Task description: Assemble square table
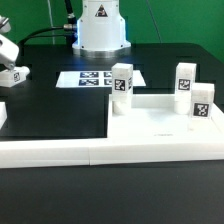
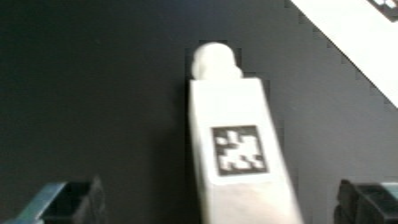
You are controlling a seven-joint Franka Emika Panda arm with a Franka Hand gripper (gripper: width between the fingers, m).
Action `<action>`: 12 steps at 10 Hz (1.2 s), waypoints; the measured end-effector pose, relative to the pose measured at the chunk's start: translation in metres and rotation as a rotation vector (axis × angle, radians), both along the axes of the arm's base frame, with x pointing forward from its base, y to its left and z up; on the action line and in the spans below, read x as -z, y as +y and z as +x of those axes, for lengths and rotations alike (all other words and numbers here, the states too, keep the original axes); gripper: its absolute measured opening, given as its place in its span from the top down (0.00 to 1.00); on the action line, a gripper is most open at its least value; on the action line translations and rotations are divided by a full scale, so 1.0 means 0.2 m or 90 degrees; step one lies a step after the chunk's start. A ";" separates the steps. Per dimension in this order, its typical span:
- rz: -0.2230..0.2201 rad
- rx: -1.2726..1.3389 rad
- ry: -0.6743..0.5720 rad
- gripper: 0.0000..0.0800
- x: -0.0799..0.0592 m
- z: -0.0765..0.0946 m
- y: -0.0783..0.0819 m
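The square table's white slab (image 1: 160, 120) lies on the exterior view's right, with three short tagged legs (image 1: 121, 82) (image 1: 185, 80) (image 1: 201, 103) standing upright on it. A fourth white leg (image 2: 231, 130) with a black-and-white tag lies on the black table; it also shows at the exterior view's far left (image 1: 15, 73). My gripper (image 2: 219, 205) hangs over this leg with its jaws open, one dark finger (image 2: 68, 200) on each side and gaps to the leg. In the exterior view my gripper (image 1: 6, 52) is mostly cut off by the left edge.
White border bars (image 1: 60, 150) run along the table's front and meet the slab. The marker board (image 1: 95, 78) lies before the robot base (image 1: 100, 25). A white piece (image 1: 2, 115) sits at the left edge. A white strip (image 2: 356, 20) crosses the wrist view's corner.
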State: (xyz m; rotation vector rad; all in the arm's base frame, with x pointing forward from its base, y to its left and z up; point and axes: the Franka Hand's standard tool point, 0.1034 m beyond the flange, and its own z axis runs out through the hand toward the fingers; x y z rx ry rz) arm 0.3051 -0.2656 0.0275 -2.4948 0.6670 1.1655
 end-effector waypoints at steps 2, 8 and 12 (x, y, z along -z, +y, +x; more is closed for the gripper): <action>-0.007 0.013 0.024 0.19 0.04 0.00 0.07; -0.008 0.006 0.031 0.20 0.10 -0.01 0.12; -0.008 0.006 0.031 0.64 0.10 -0.01 0.12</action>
